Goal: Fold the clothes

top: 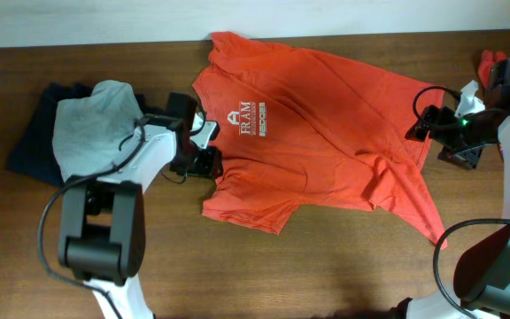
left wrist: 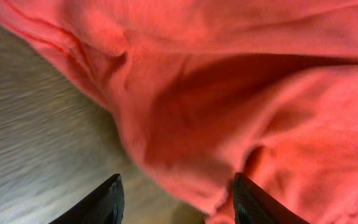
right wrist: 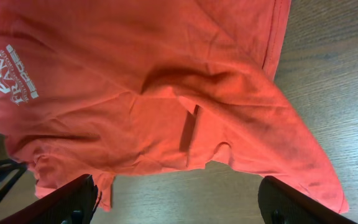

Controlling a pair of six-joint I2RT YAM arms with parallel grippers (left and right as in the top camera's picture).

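White lettering (top: 251, 118) reading "FRAM" is printed on the chest of the orange-red T-shirt (top: 335, 115), below a small emblem (top: 234, 113); the smaller lines beneath cannot be read.

I count two claws, my left claw (top: 209, 155) and my right claw (top: 417, 126), each with two fingers (left wrist: 107, 202), so four fingers in all. Between the claws lies one shirt (top: 326, 115), bearing one print (top: 251, 120) on the side nearer my left claw. Just beyond my right claw shows one red scrap (top: 492, 64) of like colour; whether it makes a second shirt I cannot tell. Outward of my left claw are two more cloths: one grey cloth (top: 96, 124) atop one dark cloth (top: 29, 142). Under all of it, one table (top: 282, 275).
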